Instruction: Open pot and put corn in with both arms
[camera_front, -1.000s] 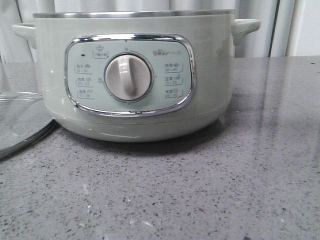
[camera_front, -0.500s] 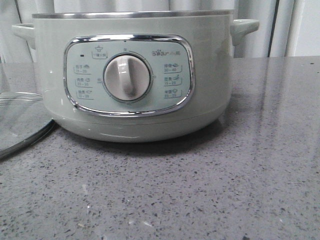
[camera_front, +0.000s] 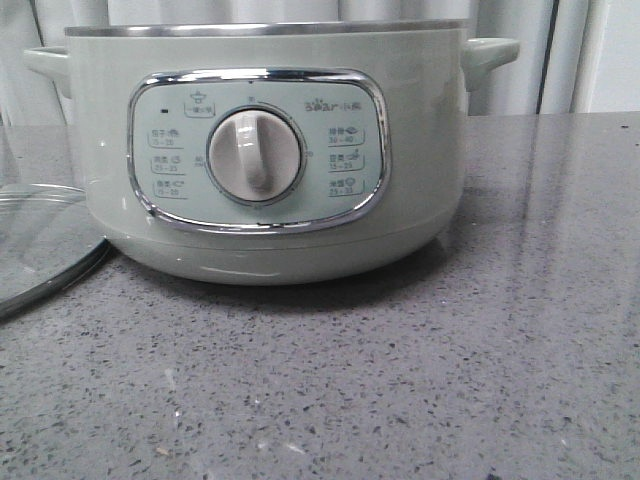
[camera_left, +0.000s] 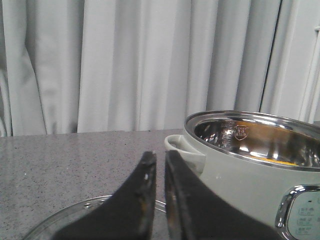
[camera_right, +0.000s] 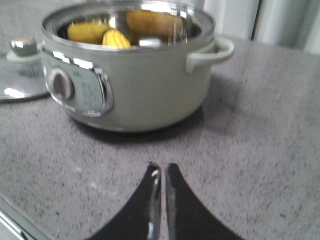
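Sitting uncovered on the grey speckled counter: the pot, pale green, steel rim on top, 2 side handles. On its chrome-framed panel, a white dial in the middle, "Bear" printed above and to the side of it, and 6 small boxed labels in Chinese characters with number ranges, too small to read surely. Stamped marking on the inner steel wall in the left wrist view, not legible.

Lying inside the pot: the corn, yellow, rows of kernels showing, well beyond the right gripper and apart from it. More yellow shapes around it on the shiny inner wall, possibly reflections; cannot tell.

Right gripper hovering over bare counter in front of the pot, fingers pressed nearly together, nothing between them.

Left gripper likewise narrowed to a thin slit, empty, with the pot's handle just behind its tips and the glass lid flat on the counter beneath it, beside the pot. Pale curtains behind.
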